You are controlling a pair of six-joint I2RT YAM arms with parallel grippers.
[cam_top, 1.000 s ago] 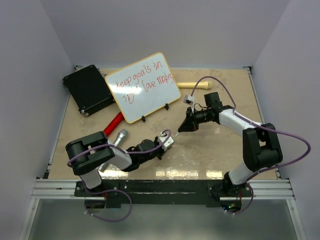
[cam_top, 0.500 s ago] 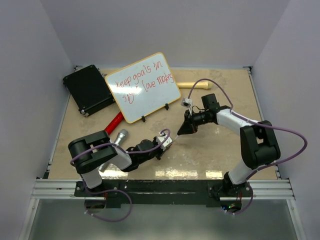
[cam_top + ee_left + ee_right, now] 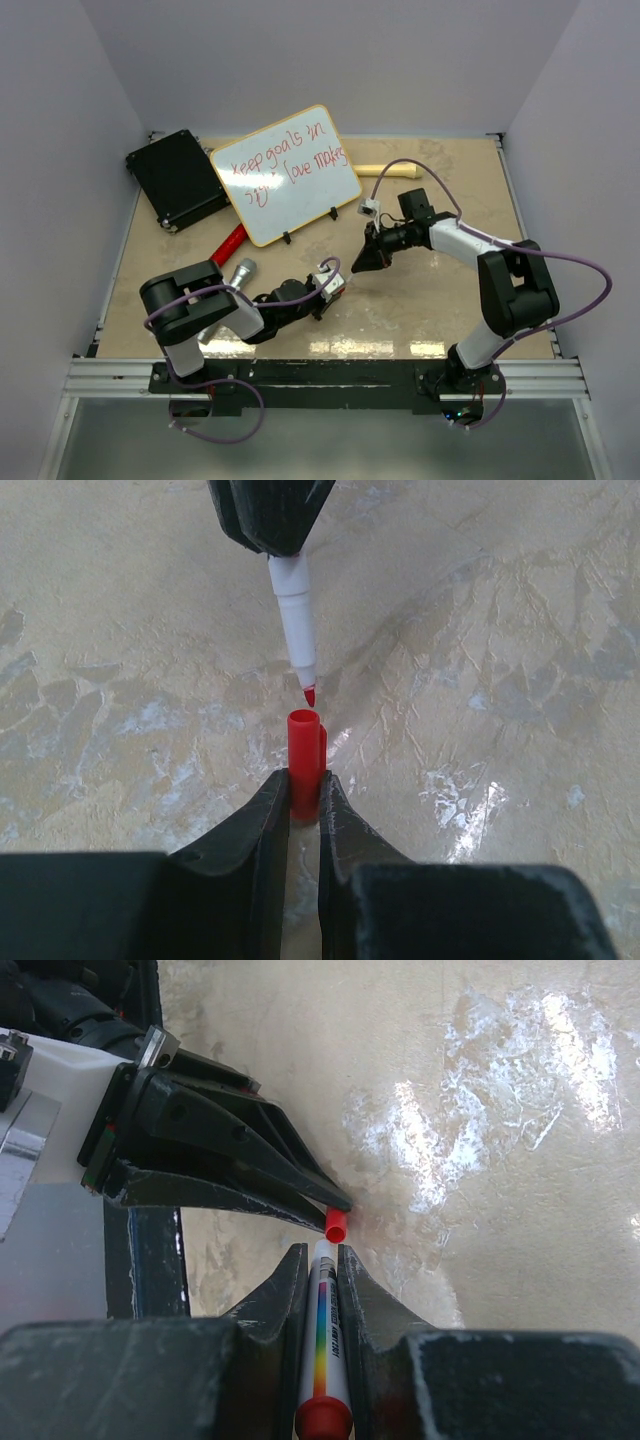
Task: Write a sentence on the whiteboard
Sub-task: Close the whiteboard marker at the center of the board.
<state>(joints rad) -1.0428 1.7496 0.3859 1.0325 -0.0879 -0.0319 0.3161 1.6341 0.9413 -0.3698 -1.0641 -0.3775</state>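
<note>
The whiteboard (image 3: 292, 208) stands tilted at the back of the table, and the sentence (image 3: 285, 163) is on it in two lines of red handwriting. My left gripper (image 3: 331, 281) lies low at centre, shut on a red marker cap (image 3: 304, 755) whose open end faces away from it. My right gripper (image 3: 358, 262) is shut on a white marker (image 3: 326, 1335) with a rainbow stripe. The marker's red tip (image 3: 309, 695) points at the cap's mouth with a small gap between them. In the right wrist view the cap (image 3: 336, 1224) sits just beyond the marker's nose, pinched by the left fingers (image 3: 240, 1150).
A black case (image 3: 178, 178) lies at the back left beside the whiteboard. A red-handled tool (image 3: 228, 246) and a silver cylinder (image 3: 240, 272) lie near my left arm. A cream-coloured stick (image 3: 388, 171) rests behind the right gripper. Side walls enclose the table.
My right gripper has moved down slightly towards the left gripper, keeping the marker tip close to the cap. The left gripper has hardly shifted.
</note>
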